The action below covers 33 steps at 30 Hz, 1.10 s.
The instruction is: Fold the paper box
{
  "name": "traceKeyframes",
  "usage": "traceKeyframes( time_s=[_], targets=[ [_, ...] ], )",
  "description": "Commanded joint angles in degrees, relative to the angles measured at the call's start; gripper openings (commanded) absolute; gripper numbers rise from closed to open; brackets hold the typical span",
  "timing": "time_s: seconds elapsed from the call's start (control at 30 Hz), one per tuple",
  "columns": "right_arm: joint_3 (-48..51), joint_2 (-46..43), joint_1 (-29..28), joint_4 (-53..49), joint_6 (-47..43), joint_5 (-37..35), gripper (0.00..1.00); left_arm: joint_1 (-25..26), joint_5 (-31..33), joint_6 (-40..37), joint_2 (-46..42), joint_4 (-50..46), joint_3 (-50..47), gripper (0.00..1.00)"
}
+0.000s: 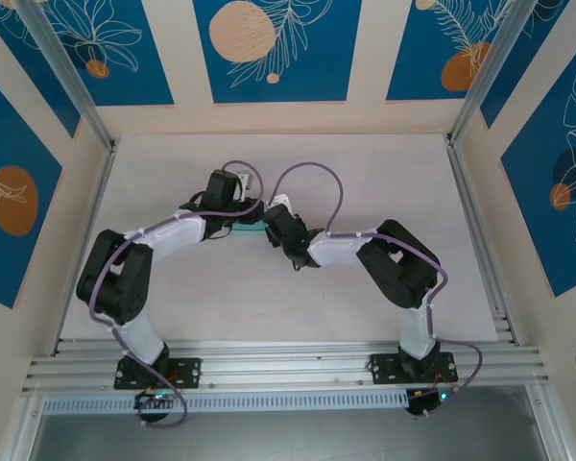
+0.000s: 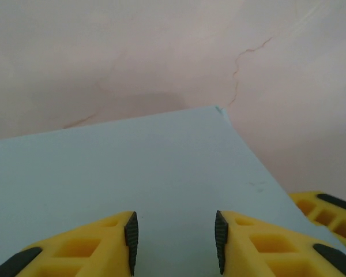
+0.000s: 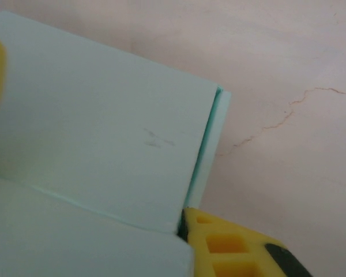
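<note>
Seen from above as a thin teal sliver of paper box [image 1: 249, 228] mid-worktop [image 1: 365, 173], between the 2 meeting arms [image 1: 173, 233], right gripper [image 1: 272, 230] just beside it. From the left wrist, a broad flat pale-blue panel [image 2: 132, 167] beneath the left gripper [image 2: 174, 236], 2 fingers [image 2: 104, 242] apart above it. From the right wrist, a folded edge [image 3: 205, 150] with 1 yellow finger [image 3: 219, 245] touching; cannot tell that gripper's state.
</note>
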<state>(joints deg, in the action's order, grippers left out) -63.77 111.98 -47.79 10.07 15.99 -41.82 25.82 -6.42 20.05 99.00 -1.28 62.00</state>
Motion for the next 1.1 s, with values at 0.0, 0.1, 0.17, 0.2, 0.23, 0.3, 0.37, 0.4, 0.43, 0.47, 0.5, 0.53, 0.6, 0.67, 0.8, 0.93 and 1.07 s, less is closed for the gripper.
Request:
traceKeyframes(
  time_s=[0.0,0.1,0.17,0.2,0.23,0.3,0.37,0.4,0.43,0.47,0.5,0.53,0.6,0.67,0.8,0.93,1.07],
  targets=[
    [-0.77,0.62,-1.37,-4.90,-1.30,0.25,0.29,-0.16,-1.19,1.12,2.18,0.01,2.71,0.40],
    [-0.33,-1.15,-2.43,-7.38,-2.04,0.61,0.43,-0.14,-1.12,1.48,3.86,-0.19,3.68,0.40],
    [0.11,-2.75,-3.02,-8.69,-2.44,0.43,0.50,-0.13,-1.08,1.81,4.83,-0.12,3.84,0.40],
    [0.38,-3.59,-3.28,-9.17,-2.62,0.43,0.53,-0.13,-1.02,2.00,5.29,0.09,3.88,0.39],
    [0.61,-4.30,-3.52,-9.64,-2.72,0.43,0.55,-0.21,-0.86,2.21,5.70,0.22,3.83,0.39],
    [1.01,-5.98,-3.87,-10.72,-2.87,0.43,0.59,-0.12,-0.28,2.50,6.73,0.40,3.86,0.36],
    [1.48,-7.42,-4.27,-11.47,-3.05,0.32,0.61,-0.16,0.08,2.76,7.49,0.66,3.84,0.35],
    [1.75,-8.07,-4.52,-11.81,-3.06,0.34,0.62,-0.16,0.09,2.90,7.89,0.83,3.89,0.35],
    [2.01,-8.69,-4.86,-12.06,-3.10,0.31,0.62,-0.14,0.17,3.04,8.13,1.07,3.82,0.34],
    [2.15,-9.19,-5.15,-12.41,-3.07,0.25,0.63,-0.16,0.21,3.20,8.50,1.27,3.81,0.33],
    [2.37,-9.79,-5.63,-12.81,-3.11,0.10,0.63,-0.16,0.26,3.39,8.79,1.52,3.75,0.33],
    [2.52,-10.37,-6.06,-12.88,-3.37,0.01,0.63,-0.09,0.22,3.46,9.01,1.90,3.72,0.33],
    [2.77,-11.58,-7.23,-13.33,-3.60,-0.44,0.63,-0.13,0.01,3.87,9.53,3.03,3.26,0.32],
    [2.94,-13.14,-7.83,-13.58,-3.48,-0.31,0.64,-0.07,-0.07,4.36,9.87,4.59,2.25,0.32],
    [3.05,-16.62,-6.95,-14.62,-0.73,1.85,0.63,-0.15,0.13,5.44,10.32,10.14,-2.14,0.30],
    [1.97,-18.47,-3.76,-17.54,3.56,6.10,0.62,-0.17,0.59,6.48,10.51,15.48,-6.48,0.30],
    [-0.39,-17.40,0.40,-20.87,8.42,11.94,0.58,-0.16,0.38,7.36,11.01,17.76,-8.13,0.32]
  ],
)
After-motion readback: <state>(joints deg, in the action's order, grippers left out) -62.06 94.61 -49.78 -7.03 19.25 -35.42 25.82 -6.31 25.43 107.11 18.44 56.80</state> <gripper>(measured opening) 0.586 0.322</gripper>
